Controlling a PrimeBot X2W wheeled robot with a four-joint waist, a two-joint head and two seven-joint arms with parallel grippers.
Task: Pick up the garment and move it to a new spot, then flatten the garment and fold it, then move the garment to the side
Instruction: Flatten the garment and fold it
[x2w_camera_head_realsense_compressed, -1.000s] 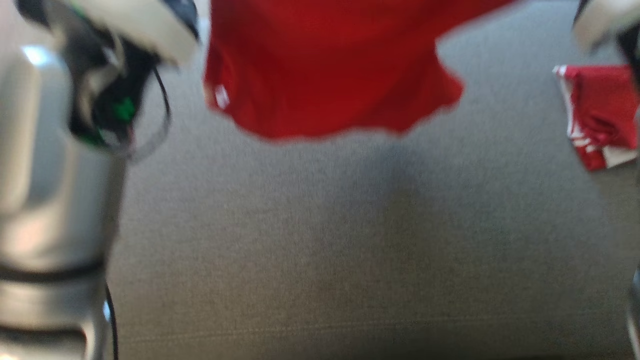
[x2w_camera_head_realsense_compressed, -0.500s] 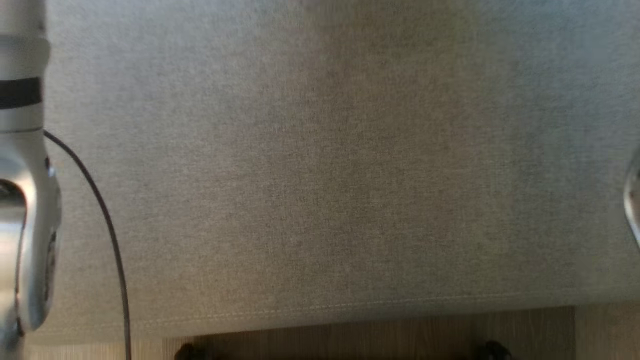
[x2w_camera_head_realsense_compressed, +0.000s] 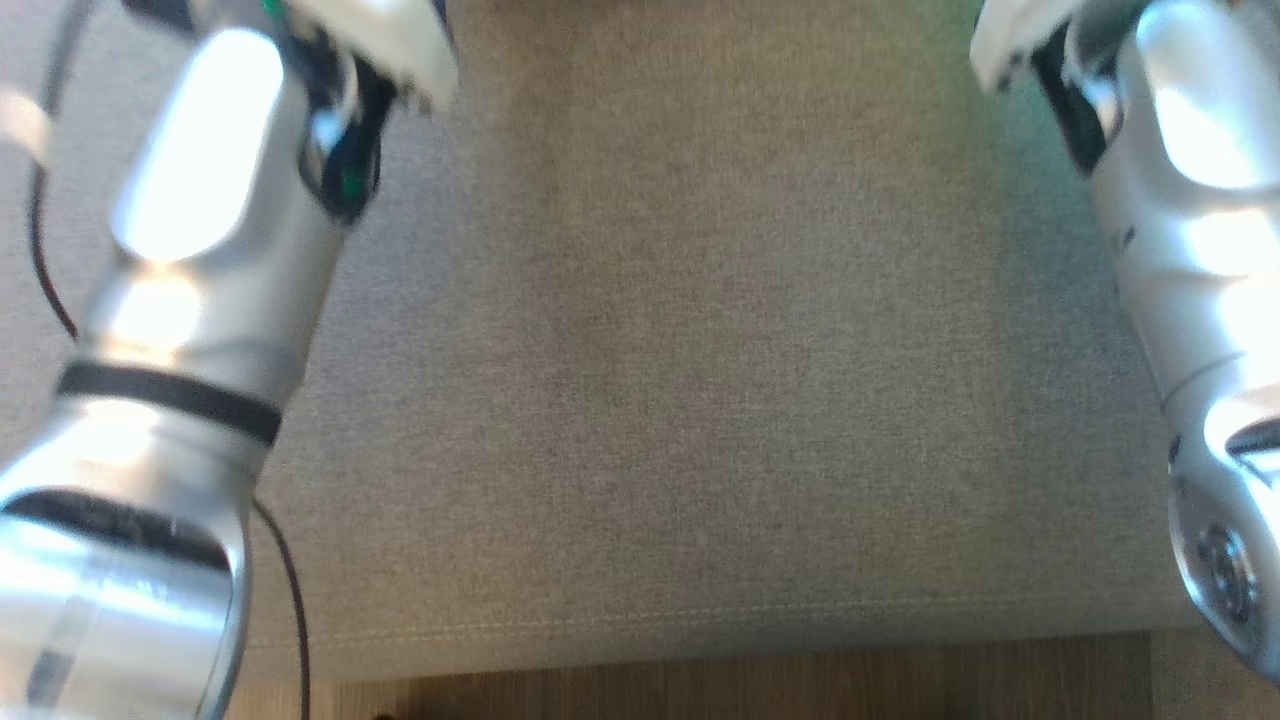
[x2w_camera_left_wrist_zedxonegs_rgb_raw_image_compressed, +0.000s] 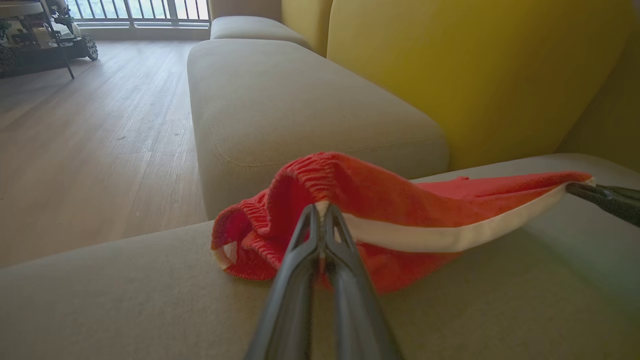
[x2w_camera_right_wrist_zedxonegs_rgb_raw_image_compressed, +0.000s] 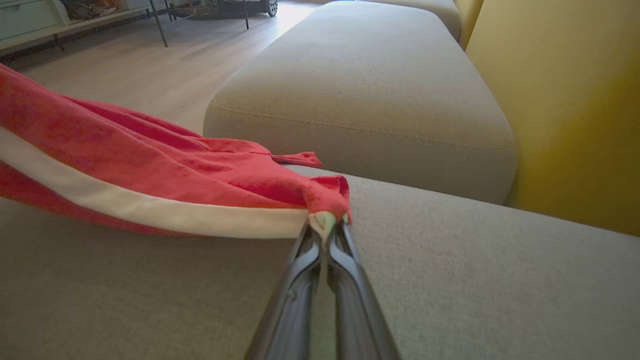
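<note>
Past front edge of seat cushion (x2w_camera_head_realsense_compressed: 700, 400): bare grey stretch. Further in, toward yellow backrest (x2w_camera_left_wrist_zedxonegs_rgb_raw_image_compressed: 475, 75): red garment (x2w_camera_left_wrist_zedxonegs_rgb_raw_image_compressed: 400, 200), lower folds seemingly resting on cushion, white band stretched between left gripper (x2w_camera_left_wrist_zedxonegs_rgb_raw_image_compressed: 322, 210) and right gripper (x2w_camera_right_wrist_zedxonegs_rgb_raw_image_compressed: 327, 222), each pinched tight on one end. Likely laying-out step. Lower both ends level; ease apart till band straight; drag toward front edge to smooth bunched cloth before letting go.

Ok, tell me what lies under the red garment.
Under the red garment is the beige sofa cushion; the left pincer and right pincer hold its white-striped edge stretched above it. The patch beneath the bunched folds is covered.
</note>
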